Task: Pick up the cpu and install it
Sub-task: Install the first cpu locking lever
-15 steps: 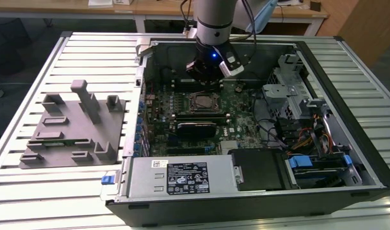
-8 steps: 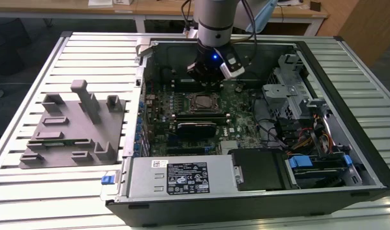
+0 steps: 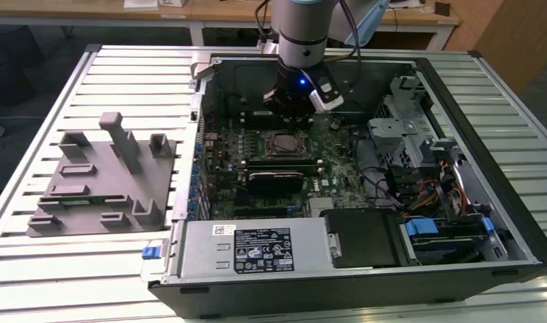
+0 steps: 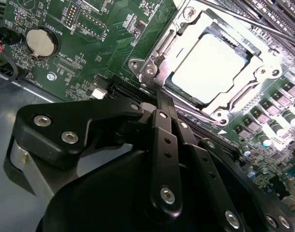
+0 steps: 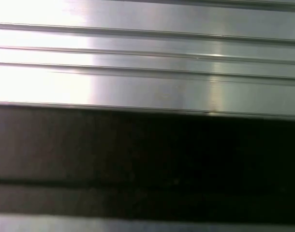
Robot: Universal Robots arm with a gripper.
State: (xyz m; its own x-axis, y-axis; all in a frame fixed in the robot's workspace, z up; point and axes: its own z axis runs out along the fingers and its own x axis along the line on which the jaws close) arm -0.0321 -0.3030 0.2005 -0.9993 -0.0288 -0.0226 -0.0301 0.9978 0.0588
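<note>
The cpu [image 4: 210, 67] is a pale silvery square lying flat inside the metal-framed socket [image 4: 152, 72] of the green motherboard [image 4: 109, 29]. In the exterior view the socket [image 3: 282, 142] lies in the middle of the open computer case, and the arm's wrist hangs just behind it. My gripper [image 4: 160, 95] hovers beside the socket's edge with its black fingers [image 4: 165, 145] drawn together and nothing between them. It does not touch the cpu.
A large grey slotted plastic block [image 3: 103, 178] lies on the slatted metal table [image 3: 120, 74] at the exterior view's left. Inside the case [image 3: 488, 168] are a power supply [image 3: 255, 245], drive bays [image 3: 417, 134] and cables. A coin battery [image 4: 41, 41] sits on the board.
</note>
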